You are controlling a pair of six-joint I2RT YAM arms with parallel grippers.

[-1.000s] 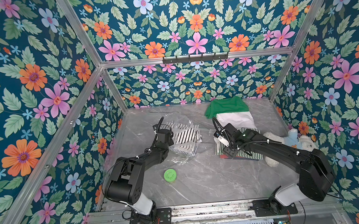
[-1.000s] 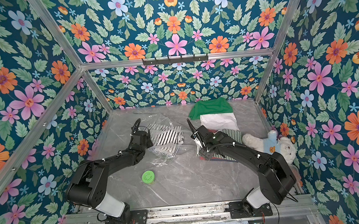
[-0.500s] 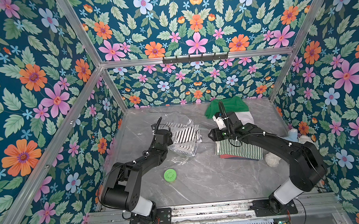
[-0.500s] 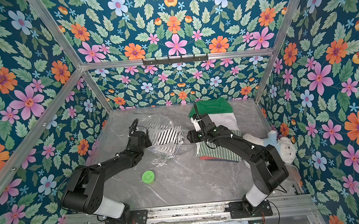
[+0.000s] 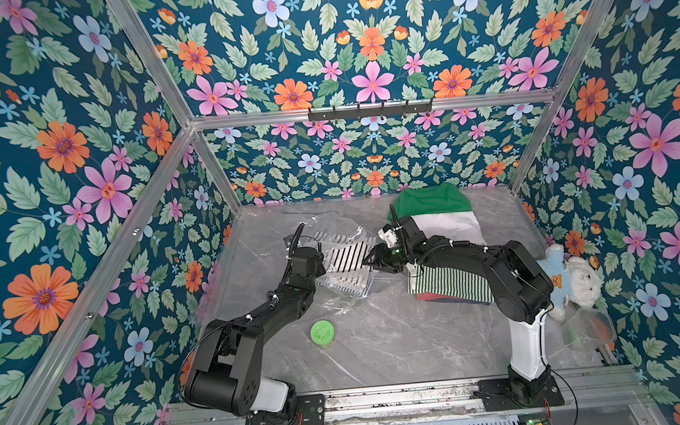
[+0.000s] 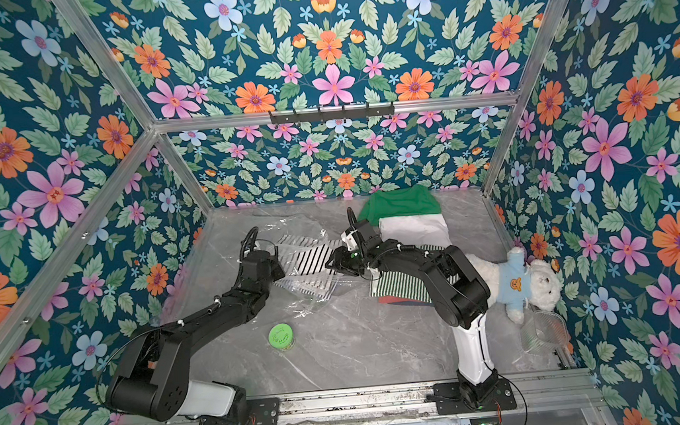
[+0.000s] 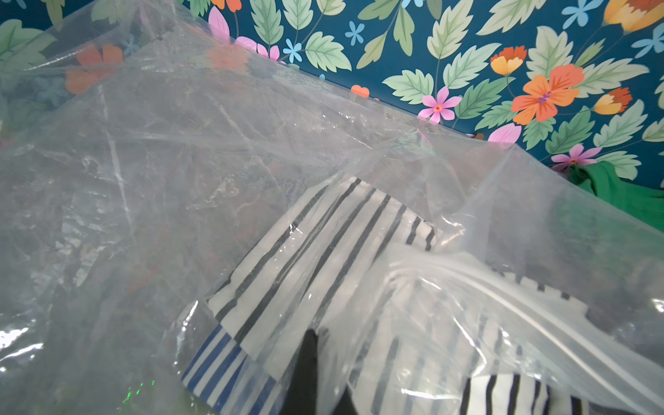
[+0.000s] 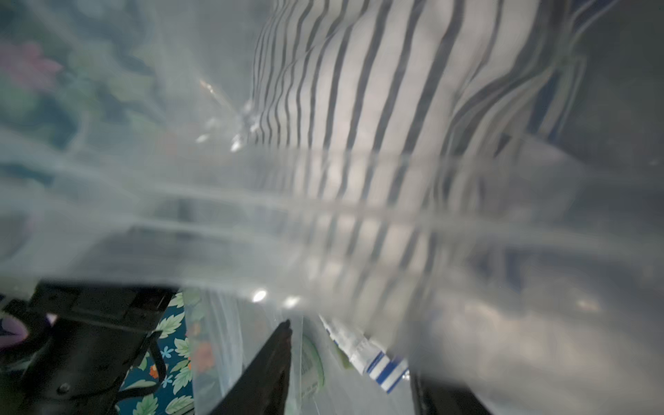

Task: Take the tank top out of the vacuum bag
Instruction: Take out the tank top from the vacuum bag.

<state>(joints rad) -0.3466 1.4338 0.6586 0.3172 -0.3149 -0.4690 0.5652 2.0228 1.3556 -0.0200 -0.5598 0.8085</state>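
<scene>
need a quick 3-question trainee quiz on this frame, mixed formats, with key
1. Pick one: the striped tank top is A) inside the clear bag, B) on the folded pile, C) under the teddy bear.
2. True or false: the green tub sits inside the bag.
3. Fill in: the left gripper is shut on the ____.

Key
1. A
2. False: the green tub stands on the table, in front of the bag.
3. bag
</scene>
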